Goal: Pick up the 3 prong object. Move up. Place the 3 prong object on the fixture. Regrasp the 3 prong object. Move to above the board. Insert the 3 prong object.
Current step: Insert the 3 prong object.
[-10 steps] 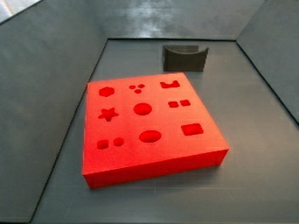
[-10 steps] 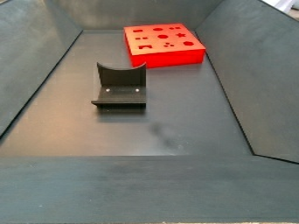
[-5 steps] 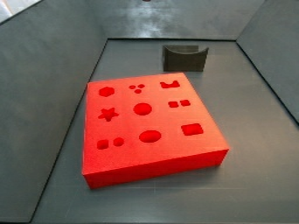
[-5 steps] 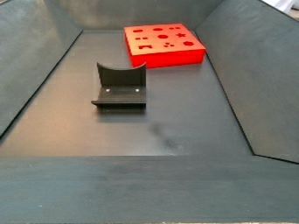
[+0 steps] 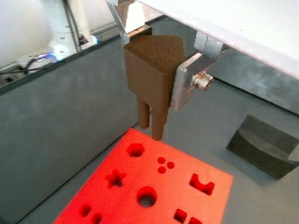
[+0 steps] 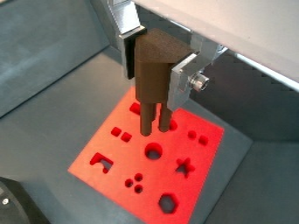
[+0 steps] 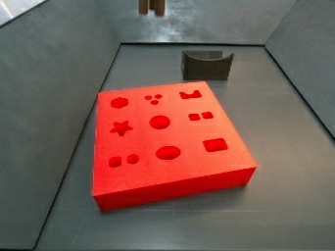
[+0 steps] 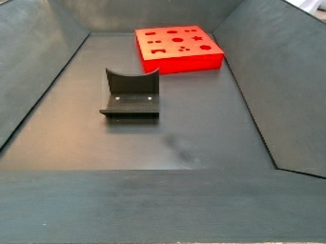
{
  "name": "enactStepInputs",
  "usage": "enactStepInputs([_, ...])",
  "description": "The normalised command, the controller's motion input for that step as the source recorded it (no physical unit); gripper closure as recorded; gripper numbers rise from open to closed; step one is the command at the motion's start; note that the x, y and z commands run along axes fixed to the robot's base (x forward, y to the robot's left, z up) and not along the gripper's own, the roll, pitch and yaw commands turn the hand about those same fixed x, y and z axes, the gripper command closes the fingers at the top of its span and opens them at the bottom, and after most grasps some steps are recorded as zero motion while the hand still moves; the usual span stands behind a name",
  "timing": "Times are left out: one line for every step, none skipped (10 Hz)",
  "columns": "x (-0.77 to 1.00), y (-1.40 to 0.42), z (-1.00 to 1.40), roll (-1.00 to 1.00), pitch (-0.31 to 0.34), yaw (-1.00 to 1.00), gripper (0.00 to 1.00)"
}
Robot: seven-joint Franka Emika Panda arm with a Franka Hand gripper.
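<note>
**Peg hung vertical, high over the board's three-hole end**

You had the gripper (image 5: 162, 74) clamped on the 3 prong object (image 5: 151, 74), long axis vertical, prongs pointing down. In both wrist views it sat well above the board (image 5: 117, 203), not touching. The three small holes (image 5: 166, 164) lay below and slightly off the prong tips, so my read is that the insert needed a small lateral trim before descent. In a side view only the prong tips (image 7: 152, 8) showed, at the far top edge. The fixture (image 7: 207, 65) stood empty, far of the board on the bench (image 7: 281, 127).

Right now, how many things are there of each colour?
Red: 1, the board
Brown: 1, the 3 prong object, held in the end effector above the board
Dark grey: 1, the fixture
Total: 3
</note>
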Motion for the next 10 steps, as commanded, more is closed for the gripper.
enactStepInputs([0.0,0.35,-0.61,0.02,0.0,-0.56,1.0])
enactStepInputs([0.0,0.24,-0.7,0.01,0.0,-0.77,1.0])
enactStepInputs([0.03,0.19,-0.73,0.0,-0.007,-0.82,1.0])
enactStepInputs([0.12,0.12,-0.71,0.0,0.0,-0.86,1.0])
enactStepInputs([0.18,0.01,-0.63,0.0,-0.021,-0.93,1.0])
enactStepInputs([0.19,0.01,-0.56,0.0,-0.081,-0.89,1.0])
enactStepInputs([0.2,0.02,-0.55,0.0,-0.093,-0.88,1.0])
enactStepInputs([0.15,0.0,-0.52,0.0,-0.121,-0.9,1.0])
enactStepInputs([0.1,0.0,-0.5,0.0,-0.151,-0.91,1.0])
enactStepInputs([0.09,0.0,-0.49,0.0,-0.171,-0.89,1.0])
